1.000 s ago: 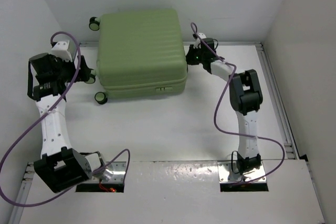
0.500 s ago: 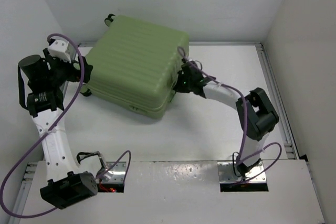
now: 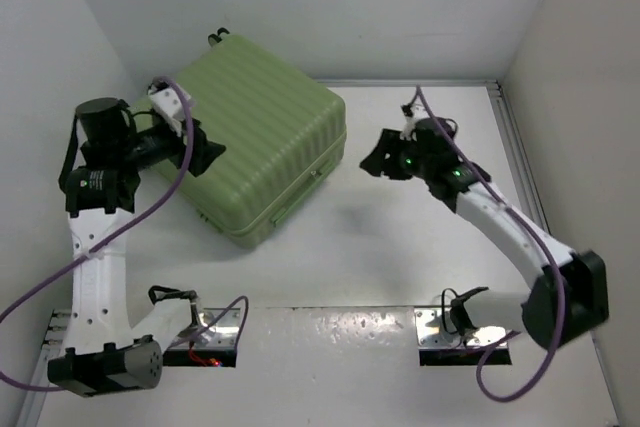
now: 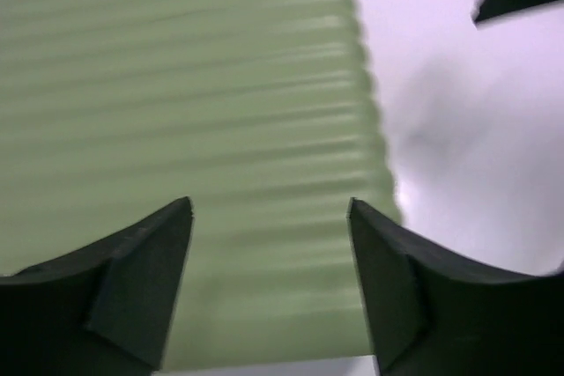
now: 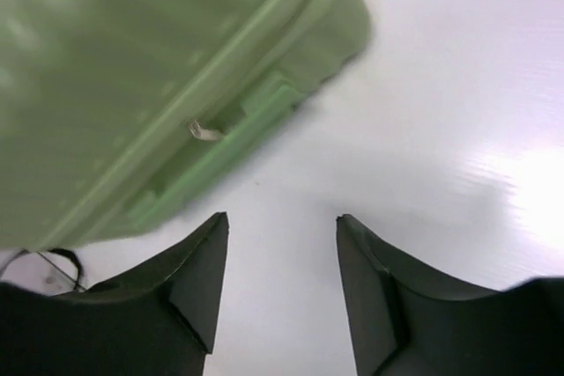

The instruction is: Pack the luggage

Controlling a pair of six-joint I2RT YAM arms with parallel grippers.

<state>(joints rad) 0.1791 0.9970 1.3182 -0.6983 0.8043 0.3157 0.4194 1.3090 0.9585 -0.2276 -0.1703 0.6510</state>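
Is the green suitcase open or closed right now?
Closed: the luggage lies flat, both shells together, only its ribbed outside showing.

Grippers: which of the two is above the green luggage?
The left gripper: it hangs over the ribbed shell of the luggage. The right gripper is over the white table, beside the luggage.
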